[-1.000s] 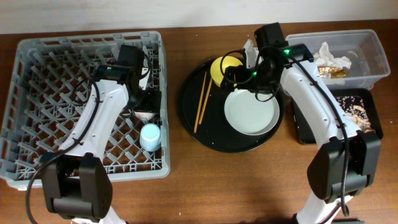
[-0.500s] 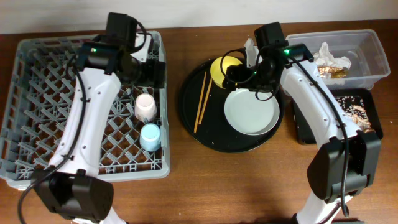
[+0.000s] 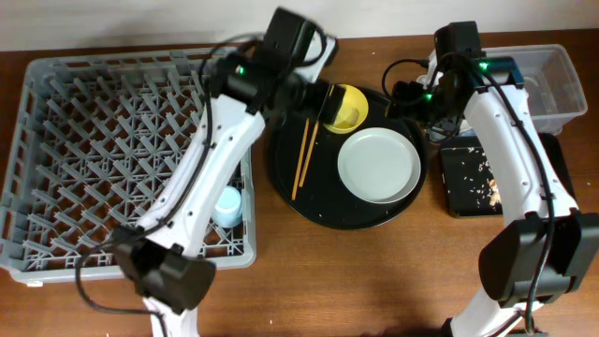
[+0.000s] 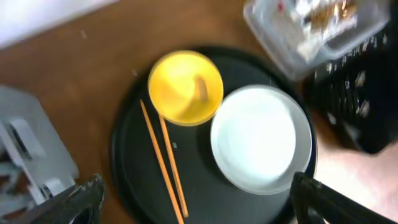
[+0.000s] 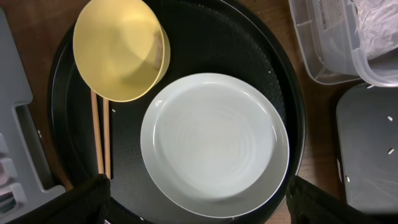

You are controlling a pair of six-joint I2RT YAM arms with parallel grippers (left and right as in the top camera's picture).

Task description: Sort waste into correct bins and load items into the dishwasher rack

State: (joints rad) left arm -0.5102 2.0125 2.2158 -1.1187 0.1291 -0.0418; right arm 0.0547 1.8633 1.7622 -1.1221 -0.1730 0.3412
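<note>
From above, we see the left pincer (image 3: 321, 96) hanging wide and empty just beside the yellow bowl (image 3: 348, 108) on the round tray (image 3: 281, 183), likely lining up for it. The right pincer (image 3: 409, 97) hovers near the clear tub (image 3: 552, 75). A blue cup (image 3: 226, 206) sits in the rack (image 3: 56, 140). Through the left wrist, we look down on bowl, plate (image 4: 258, 146) and chopsticks (image 4: 163, 163), with nothing between the fingers. Through the right wrist, its jaws stand wide and empty above the plate, probably its target
</note>
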